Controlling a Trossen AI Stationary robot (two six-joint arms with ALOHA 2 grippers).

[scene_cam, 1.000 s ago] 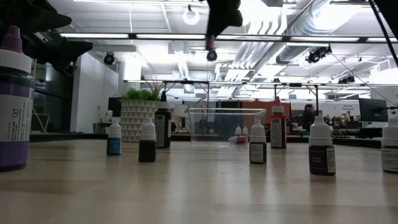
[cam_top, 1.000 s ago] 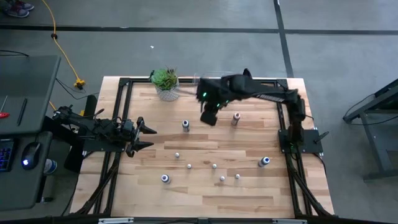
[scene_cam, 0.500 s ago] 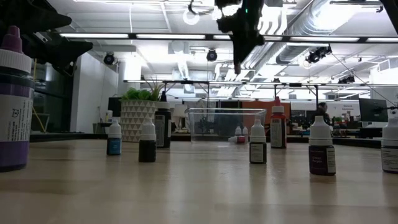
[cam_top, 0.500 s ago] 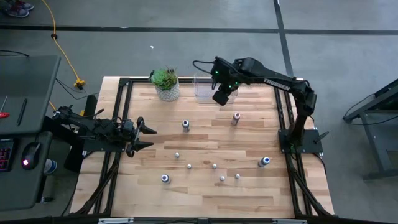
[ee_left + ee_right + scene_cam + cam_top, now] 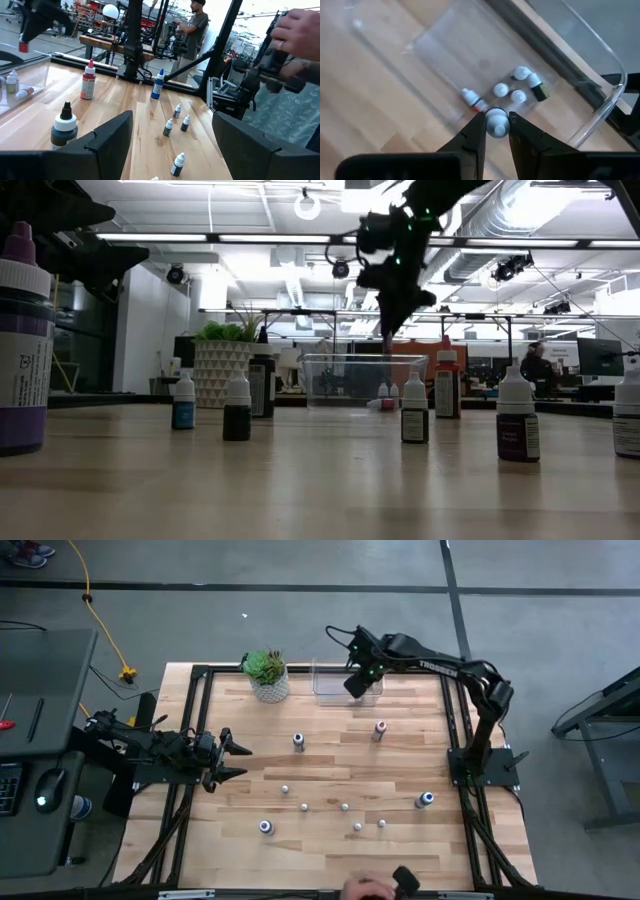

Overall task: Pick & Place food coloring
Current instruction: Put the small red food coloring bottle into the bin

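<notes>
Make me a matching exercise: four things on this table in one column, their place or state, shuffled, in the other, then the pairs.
Things:
1. right gripper
2. left gripper
3. potted plant
4. red-topped bottle

Places or states:
A. stands on the table beside the clear bin
B. open, at the table's left edge
C. upright on bare wood, outside the bin
D. above the bin, shut on a small bottle

Pairs: 1-D, 2-B, 3-A, 4-C
</notes>
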